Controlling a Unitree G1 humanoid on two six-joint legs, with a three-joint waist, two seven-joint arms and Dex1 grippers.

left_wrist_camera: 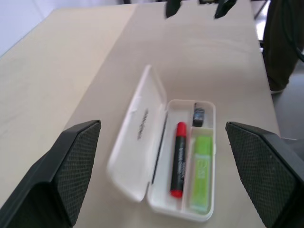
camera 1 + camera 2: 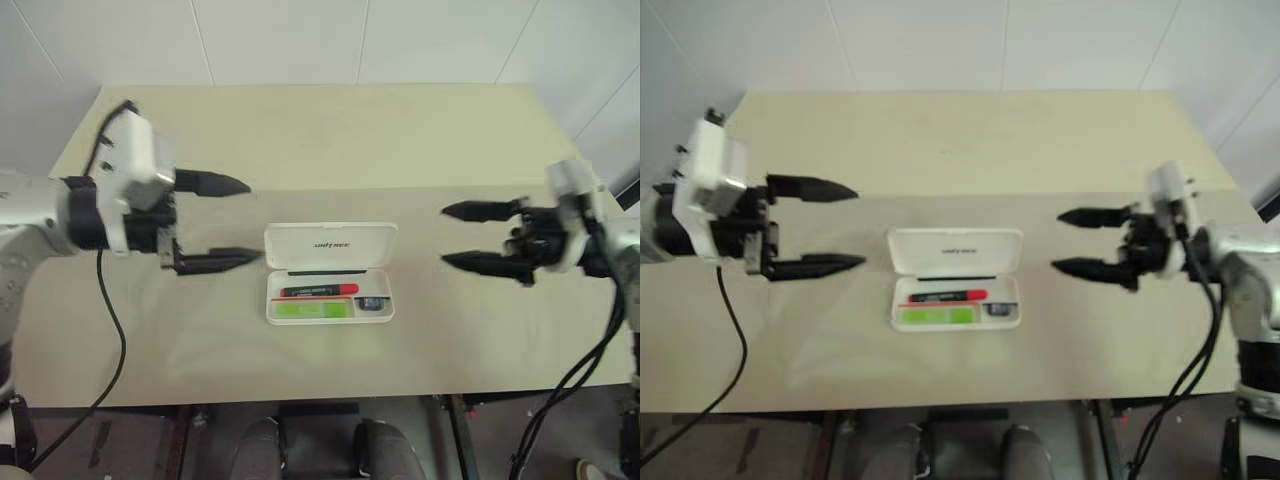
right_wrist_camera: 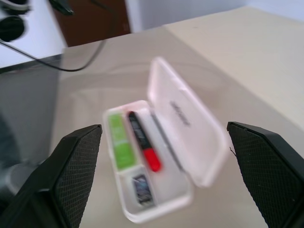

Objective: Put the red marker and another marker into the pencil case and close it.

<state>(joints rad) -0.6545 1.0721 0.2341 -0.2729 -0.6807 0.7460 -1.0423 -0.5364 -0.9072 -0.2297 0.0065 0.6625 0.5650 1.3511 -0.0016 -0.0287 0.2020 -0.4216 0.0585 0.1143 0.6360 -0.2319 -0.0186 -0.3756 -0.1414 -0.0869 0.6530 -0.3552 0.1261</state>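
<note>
**Case open, both markers inside, both hands clear**

The pencil case (image 2: 330, 272) sits in the middle of the worktop (image 2: 320, 140), and its lid is up — tilted back on the hinge at the far side, small dark logo showing on it. Inside the tray, the red marker (image 2: 320, 290) lies lengthwise along the far half, black labelled midsection and red end plain to see. Just beside it, on the near side, lies the light-green highlighter (image 2: 312, 310), parallel to the red one. At the right end of the tray there's a small dark item (image 2: 372, 303) in its own little compartment — too small to tell what it is.

Out to the sides now. The left gripper (image 2: 228, 222) hovers left of the case, its fingers (image 2: 215, 183) spread wide, tips aimed toward the case, close to its left edge but holding nothing. The right gripper (image 2: 470, 236) hangs off to the right, well apart from the case — fingers (image 2: 478, 210) wide too, pointing inward at it, empty. From each wrist view, the open case lies squarely between the two black fingertips, with bare worktop all round it.
</note>
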